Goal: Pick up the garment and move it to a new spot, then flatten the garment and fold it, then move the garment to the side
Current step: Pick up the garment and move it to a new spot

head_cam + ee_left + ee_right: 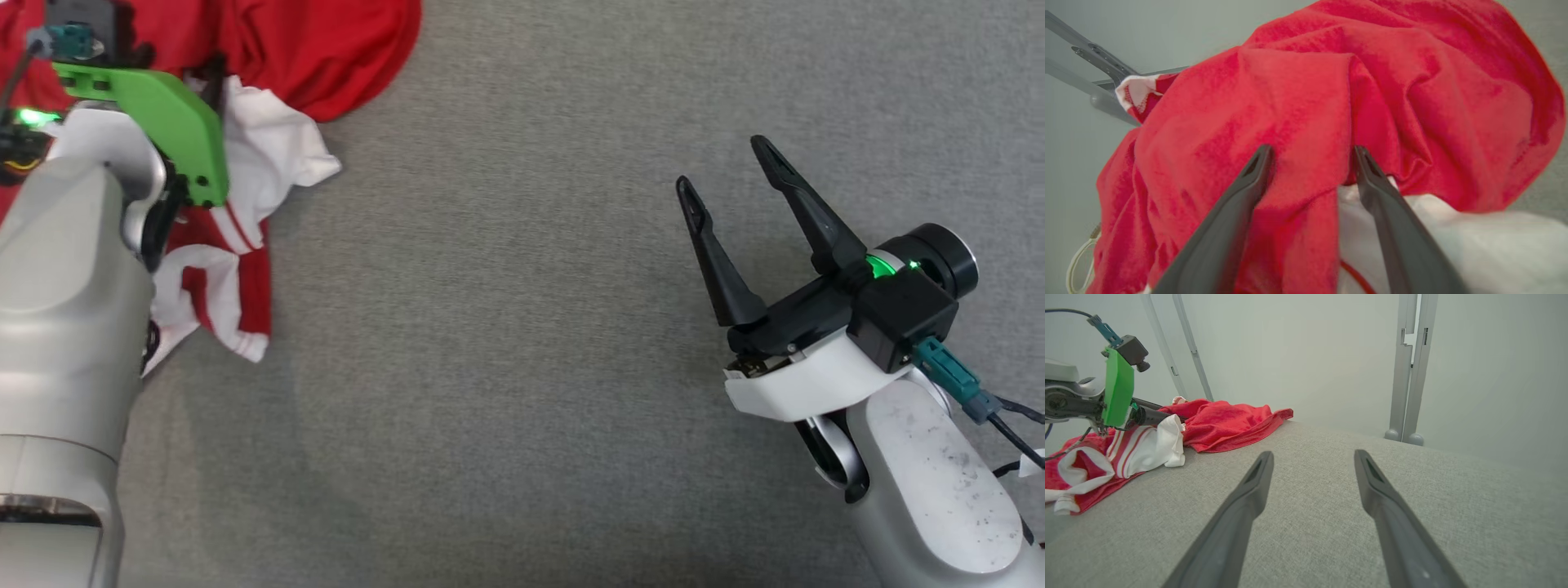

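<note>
One crumpled red-and-white garment (326, 57) lies at the far left of the grey table (506, 367). Of the two grippers, the left gripper (1310, 153) sits over it, fingers spread wide astride a red fold. The right gripper (720, 163) hovers well apart at the right, fingers spread and empty.

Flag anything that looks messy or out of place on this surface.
The garment is bunched in a rumpled heap at the left side of the grey surface, red folds piled over its white striped part, not flat. The left gripper is open around a red fold. Nothing else stands out.
</note>
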`<state>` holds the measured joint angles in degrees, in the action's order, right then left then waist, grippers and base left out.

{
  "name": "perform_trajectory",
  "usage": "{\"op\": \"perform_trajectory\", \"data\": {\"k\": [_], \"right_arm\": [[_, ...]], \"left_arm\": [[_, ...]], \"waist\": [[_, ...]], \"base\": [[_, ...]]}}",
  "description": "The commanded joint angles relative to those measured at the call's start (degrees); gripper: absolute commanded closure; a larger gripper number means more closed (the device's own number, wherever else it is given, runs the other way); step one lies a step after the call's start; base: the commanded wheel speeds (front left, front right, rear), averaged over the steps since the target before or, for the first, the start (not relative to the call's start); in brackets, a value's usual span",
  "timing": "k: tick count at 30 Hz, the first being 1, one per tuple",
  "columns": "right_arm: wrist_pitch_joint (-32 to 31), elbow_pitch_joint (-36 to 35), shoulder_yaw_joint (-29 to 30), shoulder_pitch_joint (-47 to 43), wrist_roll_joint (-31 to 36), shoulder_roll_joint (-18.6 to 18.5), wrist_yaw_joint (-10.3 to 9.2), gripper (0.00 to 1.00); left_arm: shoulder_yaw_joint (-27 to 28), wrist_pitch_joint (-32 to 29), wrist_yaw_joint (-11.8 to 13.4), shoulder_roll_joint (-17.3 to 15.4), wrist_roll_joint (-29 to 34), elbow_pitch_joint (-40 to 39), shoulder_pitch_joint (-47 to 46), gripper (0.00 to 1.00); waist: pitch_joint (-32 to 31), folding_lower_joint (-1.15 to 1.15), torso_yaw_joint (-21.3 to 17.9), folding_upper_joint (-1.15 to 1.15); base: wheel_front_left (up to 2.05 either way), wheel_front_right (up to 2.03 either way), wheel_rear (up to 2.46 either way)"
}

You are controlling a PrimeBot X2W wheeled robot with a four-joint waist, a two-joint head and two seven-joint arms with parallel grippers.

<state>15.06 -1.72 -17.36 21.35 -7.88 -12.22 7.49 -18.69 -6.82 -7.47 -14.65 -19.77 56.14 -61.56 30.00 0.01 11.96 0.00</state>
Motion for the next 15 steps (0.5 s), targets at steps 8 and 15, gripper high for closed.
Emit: {"op": "perform_trajectory", "data": {"k": [8, 15], "right_arm": [[0.18, 0.78, 0.83, -2.13, -0.90, 3.40, 0.00, 0.00], [0.18, 1.62, 2.21, -5.85, -1.81, 5.71, 0.01, 0.00]], "left_arm": [[2.17, 7.38, 4.94, -2.51, -0.10, 3.41, -2.97, 1.00], [3.42, 12.99, 3.17, -2.65, -2.66, -0.53, -0.20, 1.00]], "waist": [[3.86, -0.01, -10.30, 0.00], [-3.05, -0.01, -11.15, 0.00]], "base": [[0.00, 0.00, 0.00], [0.00, 0.00, 0.00]]}}
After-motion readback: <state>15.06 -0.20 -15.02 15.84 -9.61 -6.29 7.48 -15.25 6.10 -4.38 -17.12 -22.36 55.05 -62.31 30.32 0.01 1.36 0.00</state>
